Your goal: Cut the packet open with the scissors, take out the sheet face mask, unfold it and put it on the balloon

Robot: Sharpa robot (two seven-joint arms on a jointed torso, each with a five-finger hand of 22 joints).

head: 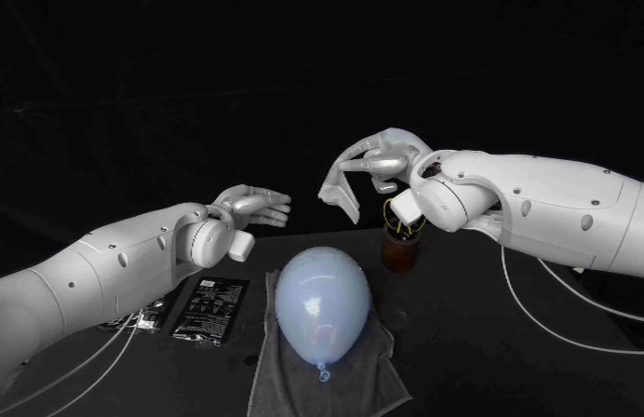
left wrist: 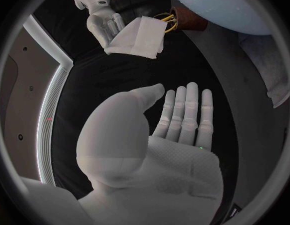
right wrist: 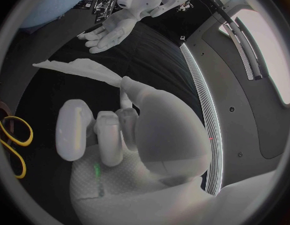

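Observation:
My right hand [head: 382, 161] is raised above the table and pinches the white folded sheet mask [head: 341, 194], which hangs down from its fingers. From the left wrist the mask [left wrist: 139, 37] looks like a folded square under that hand [left wrist: 101, 15]; from the right wrist it is a flat strip [right wrist: 82, 67] at the fingertips of the right hand [right wrist: 120, 130]. My left hand [head: 255, 208] is open with nothing in it, a short way left of the mask, palm [left wrist: 176, 130] toward me and fingers straight. The pale blue balloon [head: 322, 310] lies on a grey towel [head: 362, 384] below both hands. The black packet [head: 211, 310] lies left of the balloon.
A brown cup [head: 400, 251] stands right of the balloon's far end, with the yellow-handled scissors [head: 403, 217] upright in it, just under my right wrist. A second dark packet [head: 151, 316] lies half under my left forearm. White cables [head: 564, 324] trail across the table at the right.

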